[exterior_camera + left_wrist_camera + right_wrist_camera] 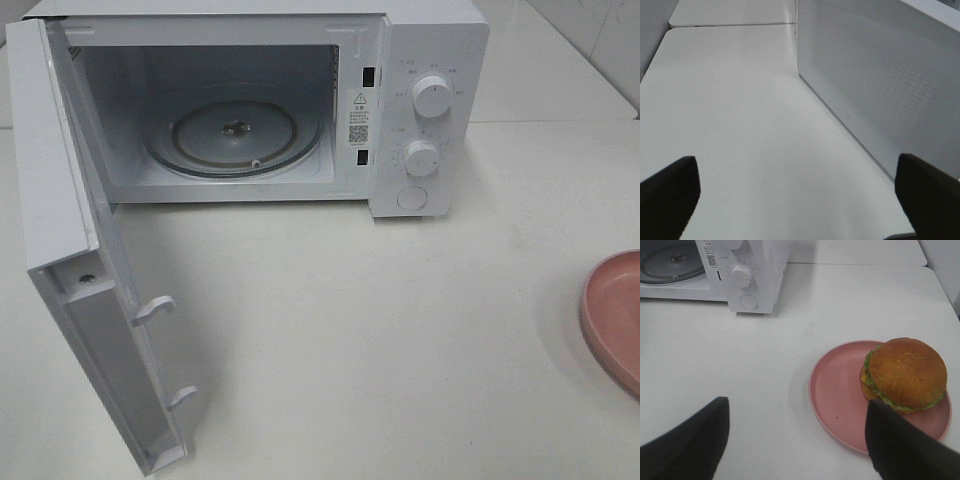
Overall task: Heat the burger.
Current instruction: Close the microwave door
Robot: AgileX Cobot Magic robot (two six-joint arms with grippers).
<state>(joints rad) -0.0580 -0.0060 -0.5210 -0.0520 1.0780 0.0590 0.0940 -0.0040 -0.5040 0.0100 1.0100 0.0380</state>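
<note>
White everywhere: a white microwave [300, 100] across the upper half of the high view, on a white table [380, 330]. Door [80, 270] swung wide toward the lower left, likely to leave a free path in; glass turntable [235, 135] bare inside. At the right edge of that view, only a sliver of a pink plate [615, 315].

In the right wrist view, plate in full at the lower right, with the burger [905, 374] off-centre on it, toward the far rim: brown bun on top, lettuce showing at the edge. Right gripper [795, 440] low in that frame, dark fingers [690, 445] spread apart and empty, short of the plate and not touching it; seemingly lined up for an approach.

Left gripper [797, 195] at the bottom of the left wrist view, fingers [925, 195] fully apart, nothing between them, beside the perforated outer face of the door, probably parked clear.

Burger not yet moved; a grasp on it or on the plate looks next.
</note>
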